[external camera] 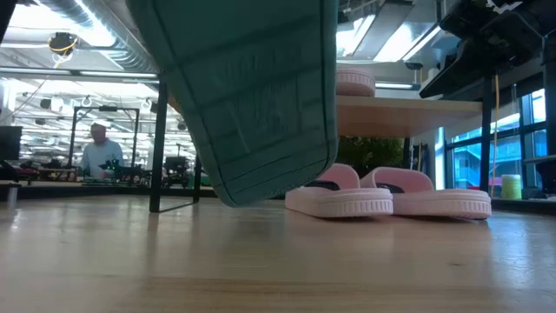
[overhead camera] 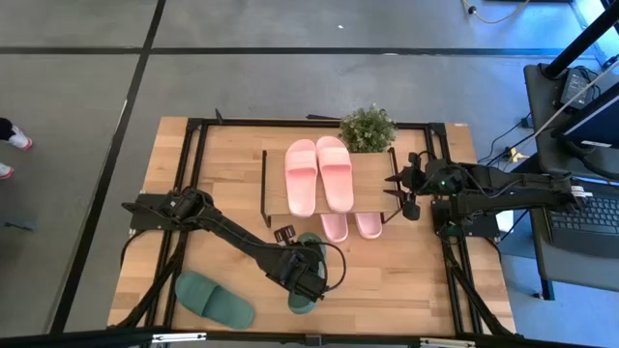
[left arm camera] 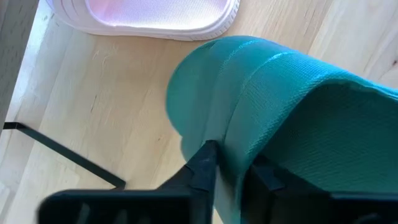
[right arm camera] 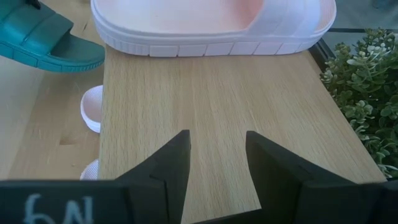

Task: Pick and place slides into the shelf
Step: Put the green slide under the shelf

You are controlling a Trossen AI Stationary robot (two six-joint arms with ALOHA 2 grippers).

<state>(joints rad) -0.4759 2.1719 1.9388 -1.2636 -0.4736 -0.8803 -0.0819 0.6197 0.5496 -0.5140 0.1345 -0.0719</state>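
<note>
- While the left gripper (overhead camera: 302,287) is hanging low over the near middle of the bench (overhead camera: 406,290), its fingers (left arm camera: 202,168) are sitting narrowly apart on the edge of a dark green slide (overhead camera: 308,273); how firm the hold is, cannot tell.
- That green slide is tilting steeply, its ribbed sole filling the low view (external camera: 252,96), lowest edge at or just above the bench top.
- A second dark green slide (overhead camera: 214,299) is lying flat near the front left corner, well apart from the gripper.
- Just beyond the held slide, the shelf (overhead camera: 280,198) is standing at mid-bench on thin black legs.
- One light pink pair (overhead camera: 349,225) is sitting under the shelf board, heels poking out at the near edge; the low view is showing both flat on the bench (external camera: 387,193).
- Another light pink pair (overhead camera: 318,174) is lying side by side on the shelf top.
- The right gripper (overhead camera: 406,188) is waiting beside the shelf's right end, its fingers (right arm camera: 168,165) standing partly open with bare board between them, holding nothing.
- A small potted plant (overhead camera: 368,128) is standing at the shelf's far right corner.
- Beyond the bench, a person (external camera: 102,152) is showing in the room.
</note>
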